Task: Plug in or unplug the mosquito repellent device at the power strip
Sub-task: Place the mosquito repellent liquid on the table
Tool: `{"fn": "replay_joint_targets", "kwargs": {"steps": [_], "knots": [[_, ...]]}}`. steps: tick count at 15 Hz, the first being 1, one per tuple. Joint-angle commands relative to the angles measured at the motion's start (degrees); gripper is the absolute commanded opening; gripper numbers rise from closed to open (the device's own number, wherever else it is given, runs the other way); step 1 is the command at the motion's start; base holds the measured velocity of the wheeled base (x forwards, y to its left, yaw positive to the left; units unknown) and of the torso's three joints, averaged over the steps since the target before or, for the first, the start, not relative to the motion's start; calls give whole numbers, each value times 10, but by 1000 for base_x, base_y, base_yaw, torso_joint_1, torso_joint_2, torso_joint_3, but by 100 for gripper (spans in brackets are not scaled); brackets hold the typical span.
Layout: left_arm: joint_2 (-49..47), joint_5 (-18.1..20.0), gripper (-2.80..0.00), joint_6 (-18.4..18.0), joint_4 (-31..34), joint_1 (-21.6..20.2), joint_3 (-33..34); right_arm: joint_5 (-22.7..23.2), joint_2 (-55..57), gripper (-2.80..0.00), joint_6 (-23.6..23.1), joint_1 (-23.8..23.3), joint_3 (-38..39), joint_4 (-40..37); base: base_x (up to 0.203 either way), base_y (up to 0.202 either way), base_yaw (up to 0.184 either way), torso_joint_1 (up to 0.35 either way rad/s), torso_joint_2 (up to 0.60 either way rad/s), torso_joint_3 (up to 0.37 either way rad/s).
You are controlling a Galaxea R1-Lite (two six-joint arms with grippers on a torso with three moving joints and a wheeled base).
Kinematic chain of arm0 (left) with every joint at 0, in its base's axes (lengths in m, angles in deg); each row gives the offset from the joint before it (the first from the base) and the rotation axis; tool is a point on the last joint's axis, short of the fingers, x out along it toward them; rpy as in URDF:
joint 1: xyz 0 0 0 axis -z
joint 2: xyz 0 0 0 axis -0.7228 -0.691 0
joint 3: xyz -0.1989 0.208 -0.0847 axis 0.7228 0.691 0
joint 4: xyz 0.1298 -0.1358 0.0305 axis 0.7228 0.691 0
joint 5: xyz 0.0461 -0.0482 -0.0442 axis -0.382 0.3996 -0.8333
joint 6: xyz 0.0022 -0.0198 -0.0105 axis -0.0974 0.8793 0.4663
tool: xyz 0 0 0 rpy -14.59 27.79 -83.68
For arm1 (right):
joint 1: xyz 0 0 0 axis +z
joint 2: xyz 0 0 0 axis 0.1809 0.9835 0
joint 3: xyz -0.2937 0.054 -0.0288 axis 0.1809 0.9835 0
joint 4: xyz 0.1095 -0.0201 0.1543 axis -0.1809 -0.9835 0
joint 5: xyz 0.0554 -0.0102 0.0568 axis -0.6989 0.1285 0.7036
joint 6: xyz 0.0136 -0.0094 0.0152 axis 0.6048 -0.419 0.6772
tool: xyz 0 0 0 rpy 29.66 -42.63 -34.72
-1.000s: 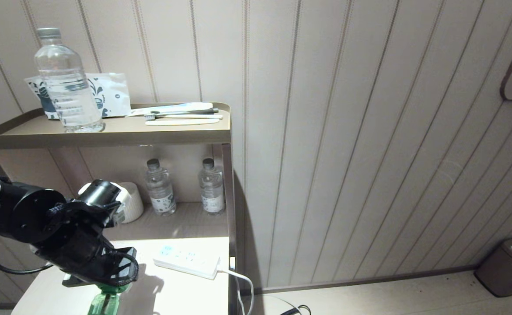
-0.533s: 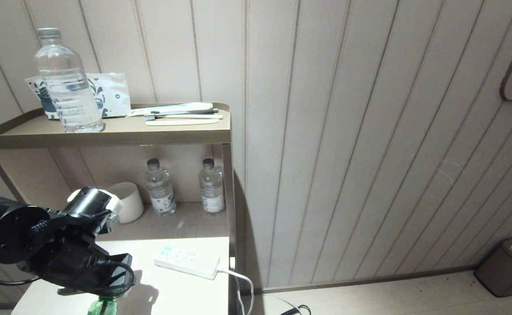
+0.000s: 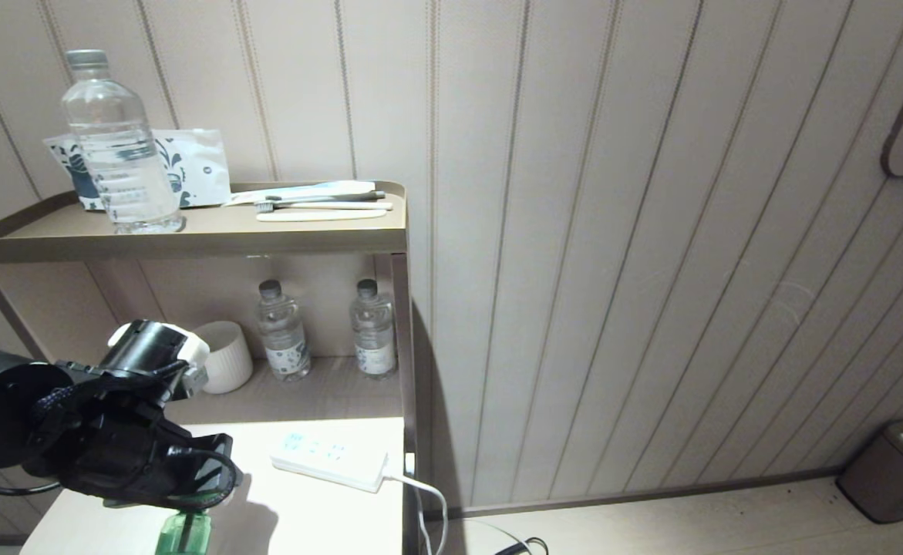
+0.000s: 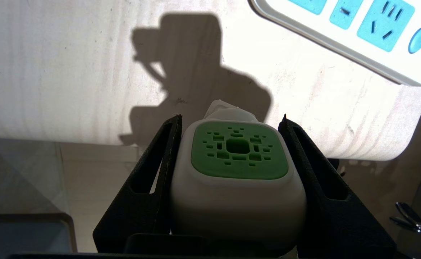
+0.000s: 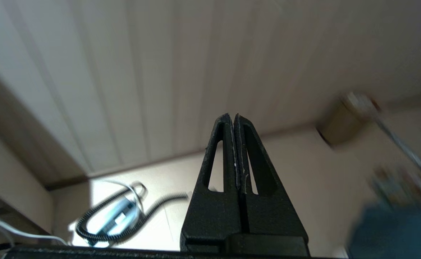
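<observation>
Power strip (image 3: 329, 460), a flat white plastic bar with blue sockets, lies unoccupied on the pale desk (image 3: 328, 509). Beside it, apart, the left gripper (image 4: 232, 169) clamps the white-and-green capped mosquito repellent device (image 4: 237, 172) by its sides, probably keeping the prongs free. Right gripper (image 5: 236, 158) is pinched together, empty.

Panelled corner with an open shelf unit

We see a beige grooved wall (image 3: 613, 231), a brown shelf unit (image 3: 189, 235), a pale lit tabletop (image 3: 328, 509), tan floor (image 3: 651, 524) and a small bin (image 3: 891, 470)
</observation>
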Motion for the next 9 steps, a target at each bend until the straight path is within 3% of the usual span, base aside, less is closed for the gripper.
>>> {"fn": "replay_joint_targets", "kwargs": {"steps": [1,2,3,6,9], "knots": [[-3,0,-280,2,-10,0,2,76,-35,-280,-20,0,32,36,0,0,0,0,0,0],[-6,1,-280,2,-21,0,7,138,-35,-280,-23,0,41,46,0,0,0,0,0,0],[-10,1,-280,1,-33,0,10,170,-35,-280,-11,0,52,49,0,0,0,0,0,0],[-27,2,-280,-1,-48,0,11,172,-34,-280,8,0,63,50,0,0,0,0,0,0],[-44,1,-280,-9,-104,0,35,172,-36,-280,8,0,63,50,0,0,0,0,0,0]]}}
